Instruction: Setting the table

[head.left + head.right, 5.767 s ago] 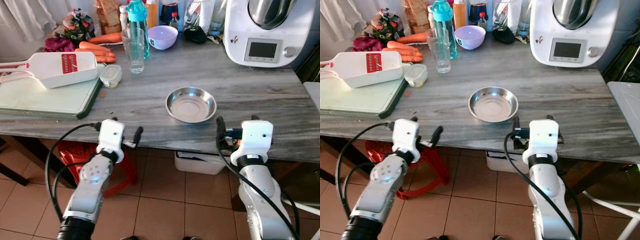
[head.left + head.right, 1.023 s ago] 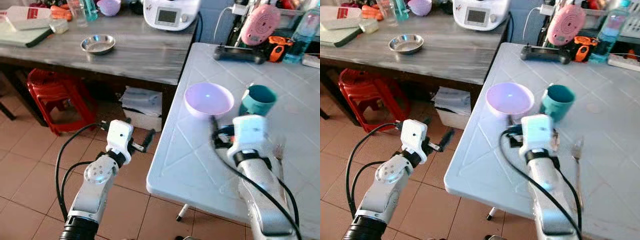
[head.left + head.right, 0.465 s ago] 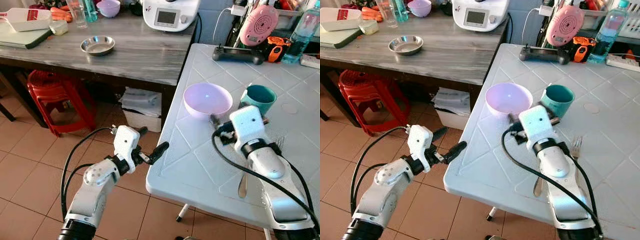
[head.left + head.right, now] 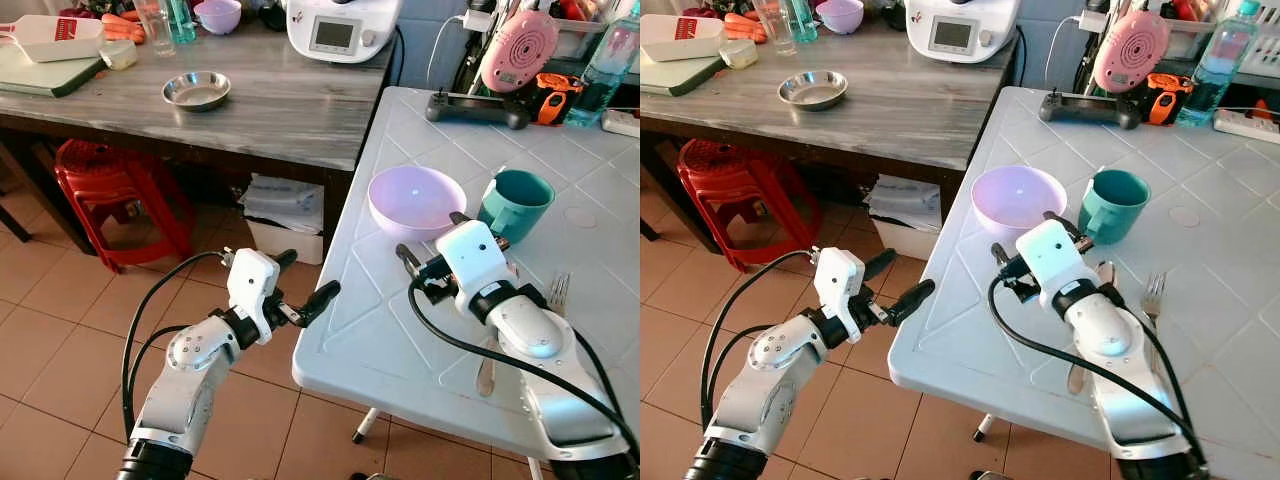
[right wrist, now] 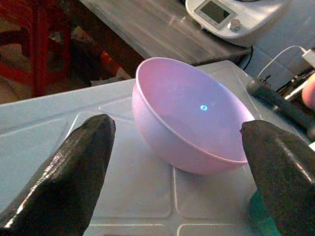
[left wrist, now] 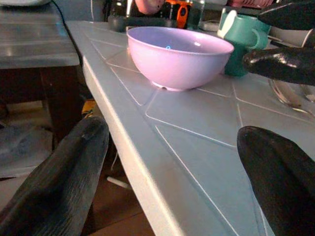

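1. The pink bowl (image 4: 416, 200) sits right of centre in the left eye view, near the edge of the pale tiled worktop (image 4: 380, 330), just beside a teal mug (image 4: 515, 204).
2. Your right claw (image 4: 430, 250) has swung across toward the bowl since half a second ago; its fingers are spread wide, holding nothing.
3. Your left claw (image 4: 305, 280), lower centre, is likewise spread and empty, just off the worktop's edge.
4. This looks like an approach to grasp the bowl.
5. The bowl is smooth, glossy plastic, round and deep; a metal fork (image 4: 556, 292) and spoon (image 4: 486, 370) lie at the lower right.
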You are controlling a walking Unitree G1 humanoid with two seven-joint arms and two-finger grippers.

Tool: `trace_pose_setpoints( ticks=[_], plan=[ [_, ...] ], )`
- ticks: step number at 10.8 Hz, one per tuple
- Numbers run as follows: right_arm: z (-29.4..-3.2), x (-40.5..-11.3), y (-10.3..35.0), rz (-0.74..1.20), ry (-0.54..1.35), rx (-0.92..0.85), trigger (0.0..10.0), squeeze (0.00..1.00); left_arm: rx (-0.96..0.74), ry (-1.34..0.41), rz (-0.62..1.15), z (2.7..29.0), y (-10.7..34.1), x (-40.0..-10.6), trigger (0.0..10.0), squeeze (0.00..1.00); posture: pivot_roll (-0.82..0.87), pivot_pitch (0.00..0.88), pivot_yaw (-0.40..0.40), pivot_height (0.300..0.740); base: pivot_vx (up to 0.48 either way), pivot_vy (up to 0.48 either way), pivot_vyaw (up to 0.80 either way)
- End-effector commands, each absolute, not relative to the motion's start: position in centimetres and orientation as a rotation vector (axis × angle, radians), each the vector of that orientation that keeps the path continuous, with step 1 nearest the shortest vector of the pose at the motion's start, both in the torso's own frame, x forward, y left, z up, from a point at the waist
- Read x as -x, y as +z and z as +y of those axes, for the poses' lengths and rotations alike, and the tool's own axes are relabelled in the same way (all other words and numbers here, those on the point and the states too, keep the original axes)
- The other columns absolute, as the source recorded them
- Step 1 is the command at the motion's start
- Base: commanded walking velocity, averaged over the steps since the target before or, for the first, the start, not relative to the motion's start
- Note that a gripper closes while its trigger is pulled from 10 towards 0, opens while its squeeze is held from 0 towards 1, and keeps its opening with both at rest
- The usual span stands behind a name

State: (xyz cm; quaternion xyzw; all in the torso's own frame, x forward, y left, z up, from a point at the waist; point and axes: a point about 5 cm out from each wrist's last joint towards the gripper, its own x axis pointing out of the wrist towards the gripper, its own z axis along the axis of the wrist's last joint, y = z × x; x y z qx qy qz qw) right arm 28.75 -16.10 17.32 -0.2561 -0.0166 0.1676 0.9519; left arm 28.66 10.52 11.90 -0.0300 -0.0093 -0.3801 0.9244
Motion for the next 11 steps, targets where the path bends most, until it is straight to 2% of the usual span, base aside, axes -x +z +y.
trace_pose_setpoints(
  ticks=[1, 2, 3, 7, 8, 10, 11],
  plan=[
    [-15.7, -28.9, 17.7, -0.055, 0.388, 0.555, 10.0, 0.00, 0.063, -0.808, -0.023, 10.5, 12.0, -28.3, 10.0, 0.00, -0.10, 0.137, 0.012, 0.740, 0.000, 0.000, 0.00],
    [-15.4, -28.9, 18.1, -0.077, 0.446, 0.598, 10.0, 0.00, 0.052, -0.841, -0.039, 10.2, 12.2, -28.3, 10.0, 0.00, -0.10, 0.137, 0.012, 0.740, 0.000, 0.000, 0.00],
    [-16.2, -29.7, 18.0, -0.047, 0.431, 0.655, 10.0, 0.00, 0.042, -0.847, -0.045, 10.2, 12.5, -28.6, 10.0, 0.00, -0.10, 0.138, 0.010, 0.740, 0.000, 0.000, 0.00],
    [-16.3, -32.0, 17.6, 0.022, 0.504, 0.704, 10.0, 0.00, 0.005, -0.882, -0.041, 10.2, 12.5, -28.6, 10.0, 0.00, -0.10, 0.146, 0.018, 0.740, 0.000, 0.000, 0.00],
    [-16.2, -33.0, 18.4, 0.000, 0.519, 0.711, 10.0, 1.00, 0.006, -0.885, -0.036, 10.1, 12.3, -28.3, 10.0, 0.00, -0.09, 0.150, 0.017, 0.740, 0.000, 0.000, 0.00],
    [-16.2, -33.8, 18.7, -0.004, 0.501, 0.754, 10.0, 1.00, 0.002, -0.893, -0.030, 10.0, 12.0, -27.9, 10.0, 0.00, -0.09, 0.153, 0.016, 0.740, 0.000, 0.000, 0.00],
    [-16.5, -34.0, 18.5, 0.024, 0.518, 0.750, 10.0, 0.00, 0.000, -0.896, -0.031, 9.9, 12.1, -27.9, 10.0, 0.00, -0.09, 0.154, 0.017, 0.740, 0.000, 0.000, 0.00]
  ],
)
